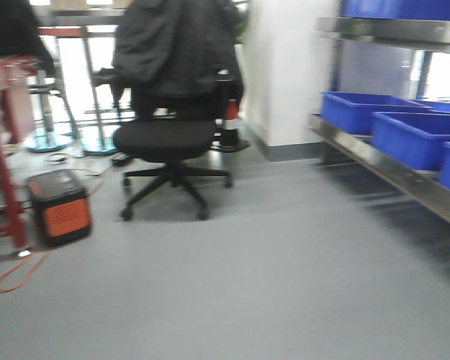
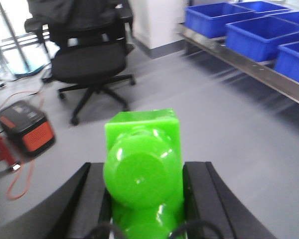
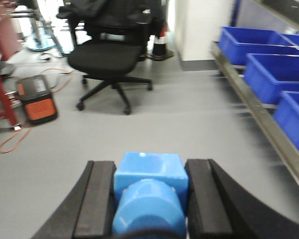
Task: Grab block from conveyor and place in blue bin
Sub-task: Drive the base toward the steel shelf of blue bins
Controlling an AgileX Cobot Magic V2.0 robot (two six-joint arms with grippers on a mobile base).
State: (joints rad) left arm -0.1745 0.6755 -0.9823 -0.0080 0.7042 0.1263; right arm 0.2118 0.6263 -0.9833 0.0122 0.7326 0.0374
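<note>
Grey floor (image 1: 285, 285) fills the lower part of every view, and both blocks are held clear of it rather than resting on any surface. In the left wrist view a green block (image 2: 142, 169) sits in the left gripper (image 2: 145, 167), with its round stud facing the camera. Its sides press against the black pads (image 2: 97, 199), so the jaws are closed onto it about a block's width apart. The right gripper (image 3: 149, 164) pinches a blue block (image 3: 149, 184) the same way, square between its own pads (image 3: 97, 199), with no gap showing on either side. Both grips look centred and snug, which should keep the blocks from twisting while they are carried. The blue bins (image 1: 356, 112) stand in a row on a steel shelf (image 1: 390, 169) along the right side, well apart from both grippers. The placing step therefore appears not yet done, and the robot would have to close on that shelf first. I cannot see the conveyor belt itself. Only a red frame (image 1: 4, 157) shows at the far left edge, and I cannot tell whether it belongs to the conveyor. A black office chair (image 1: 165, 139) draped with a dark coat stands ahead. An orange-and-black power box (image 1: 60, 210) sits near its base beside a loose orange cable (image 1: 15, 277). All three views are somewhat smeared.
</note>
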